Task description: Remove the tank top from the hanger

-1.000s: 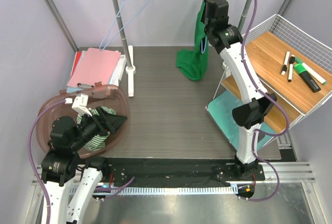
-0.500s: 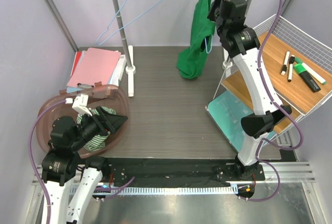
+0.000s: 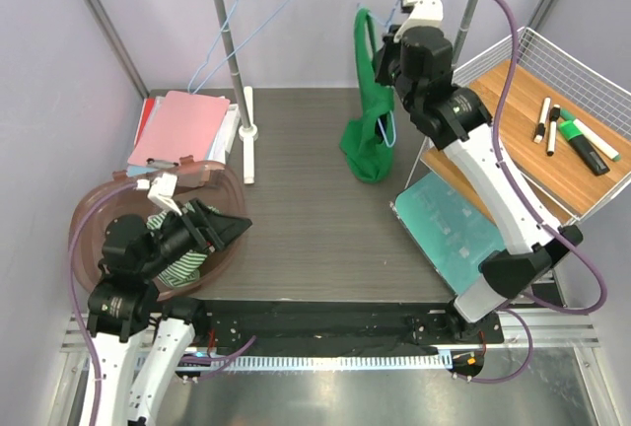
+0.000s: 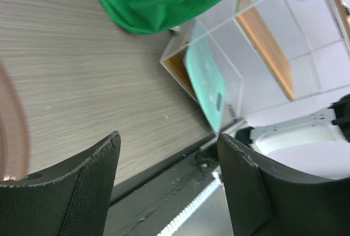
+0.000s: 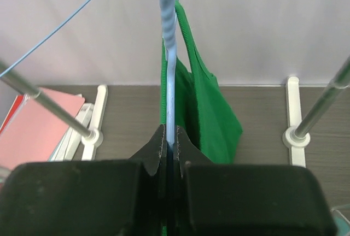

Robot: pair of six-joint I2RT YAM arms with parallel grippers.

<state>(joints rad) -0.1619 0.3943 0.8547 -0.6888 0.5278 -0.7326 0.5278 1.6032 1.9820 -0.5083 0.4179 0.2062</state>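
Tank top (image 4: 164, 1): upper part cut off by top edge, left wrist view.
Hanger (image 5: 168, 55): lower wire hidden betw. right gripper (image 5: 170, 132) fingers; top cut off.
Basket (image 4: 15, 132): blurred, cut off at left edge.
Striped cloth (image 3: 180, 270): partly hidden by left arm (image 3: 133, 248).

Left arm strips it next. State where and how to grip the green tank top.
Probably the bunched lower hem of the green tank top, from the left arm's side: it hangs slack below the hanger clamped in the right pincer, and the open left pincer faces it.
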